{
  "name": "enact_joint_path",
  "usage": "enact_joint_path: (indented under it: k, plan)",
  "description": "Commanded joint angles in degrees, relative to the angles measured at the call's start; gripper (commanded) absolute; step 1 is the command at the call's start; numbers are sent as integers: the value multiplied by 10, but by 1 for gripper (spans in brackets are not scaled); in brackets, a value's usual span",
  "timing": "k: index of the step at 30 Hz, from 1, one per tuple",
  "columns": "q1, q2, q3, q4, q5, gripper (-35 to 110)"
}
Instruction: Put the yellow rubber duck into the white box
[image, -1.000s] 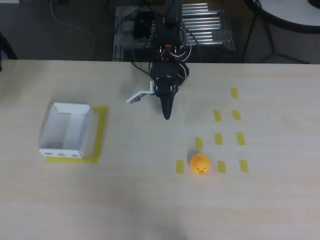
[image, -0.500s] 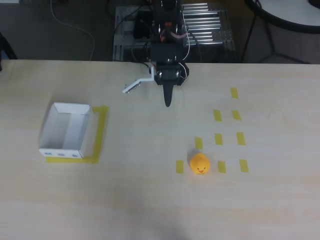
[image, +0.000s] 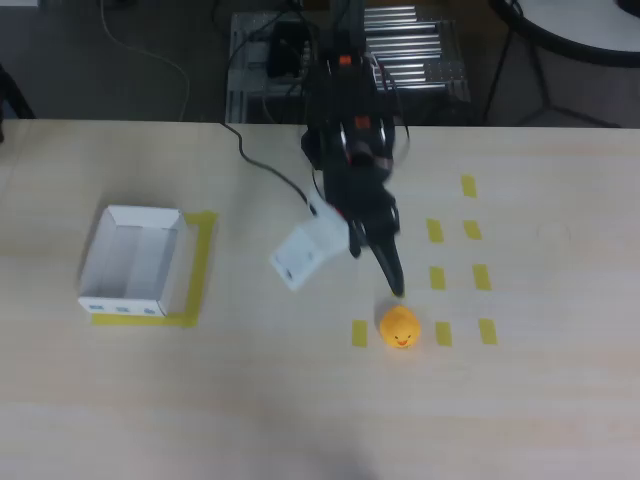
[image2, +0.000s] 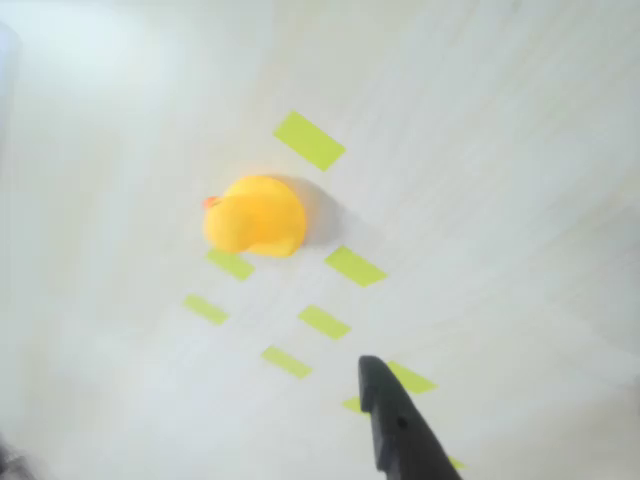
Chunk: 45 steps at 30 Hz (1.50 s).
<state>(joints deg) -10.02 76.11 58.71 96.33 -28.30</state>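
None of the task was done yet, judging by the overhead view: the table (image: 560, 400) carried the white box (image: 132, 262) at left of frame, empty, and the gripper (image: 345, 263) at centre had its jaws spread wide, gripping nothing. Just below its dark fingertip sat the yellow rubber duck (image: 400, 327), ungrasped among tape marks (image: 436, 231); grasp, carry and drop remained.

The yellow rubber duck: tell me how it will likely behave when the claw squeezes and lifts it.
The yellow rubber duck looks small and rounded, so it is probably light and may squirt sideways if the open claw closes off-centre. Its smooth surface in the wrist view suggests a slippery grip. Being rubber, it likely gives a little rather than breaks.
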Motion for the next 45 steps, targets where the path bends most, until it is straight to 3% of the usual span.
enact_joint_path:
  k: [1,17,28,34,36,45]
  plan:
    - [-39,-91,-96,12,-15,54]
    - [-54,-308,-273,18,1,52]
    - [-75,-352,-298,18,-4,44]
    - [-82,-366,-303,18,-3,27]
    - [-83,-373,-308,18,-3,15]
    - [-68,-318,-352,18,47,0]
